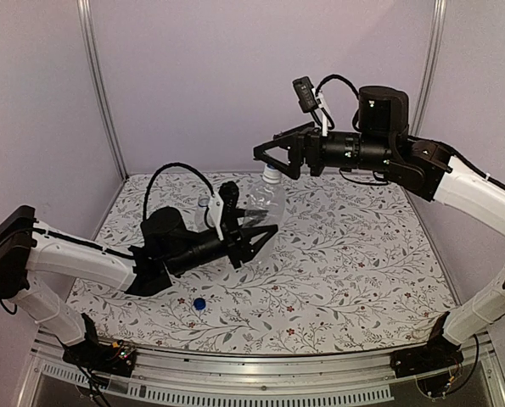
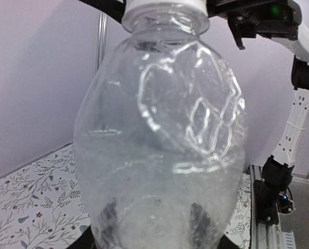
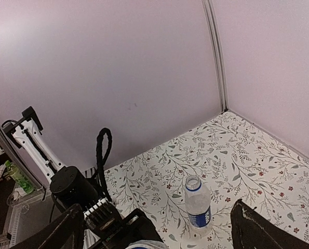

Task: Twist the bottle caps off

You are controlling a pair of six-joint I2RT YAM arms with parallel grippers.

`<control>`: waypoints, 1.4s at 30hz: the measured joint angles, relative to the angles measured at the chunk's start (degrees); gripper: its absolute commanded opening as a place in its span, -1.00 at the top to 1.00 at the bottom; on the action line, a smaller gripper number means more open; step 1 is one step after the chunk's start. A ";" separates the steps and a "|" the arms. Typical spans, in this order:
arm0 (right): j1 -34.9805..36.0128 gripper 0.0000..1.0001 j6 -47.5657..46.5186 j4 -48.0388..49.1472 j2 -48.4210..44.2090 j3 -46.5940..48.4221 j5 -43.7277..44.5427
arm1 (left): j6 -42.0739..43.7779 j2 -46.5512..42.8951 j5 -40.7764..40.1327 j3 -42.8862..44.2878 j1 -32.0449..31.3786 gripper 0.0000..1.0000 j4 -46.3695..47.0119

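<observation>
Plainly, the weak link is the left claw (image 1: 256, 240). It is clamped low on the plain bottle (image 2: 159, 135), and that thin, soft wall could spin or buckle inside the grip once a twist comes from above. Too hard a squeeze would crush the body, and too light a one would let the whole bottle turn with its cap. The bottle also leans away from the left claw towards the back wall. A push straight down on the cap could therefore lever it out of the hold.

The blue cap (image 1: 199, 303) lies on the table (image 1: 362, 271) on the near side of the left claw and well apart from it. There it risks a knock from the arm.

The labelled bottle (image 3: 198, 205) stands upright just behind the left claw with its neck open and only a blue ring left at the mouth. A sweep of either arm could tip it.

The whitish cap (image 1: 272, 175) sits on the plain bottle, right under the fingertips of the right claw (image 1: 265, 163). That claw's jaws are spread wide and hold nothing. If they close off-centre they would pinch the neck or slide off the small cap.

As to contents, the plain bottle's lower half looks cloudy, but I cannot tell a water level. The labelled bottle looks clear above its band, and what it holds cannot be made out either.
</observation>
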 measured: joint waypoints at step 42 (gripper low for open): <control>1.51 0.56 -0.46 -3.61 1.70 -1.27 2.84 | 1.07 -0.46 -9.46 0.20 -0.35 -0.05 -2.82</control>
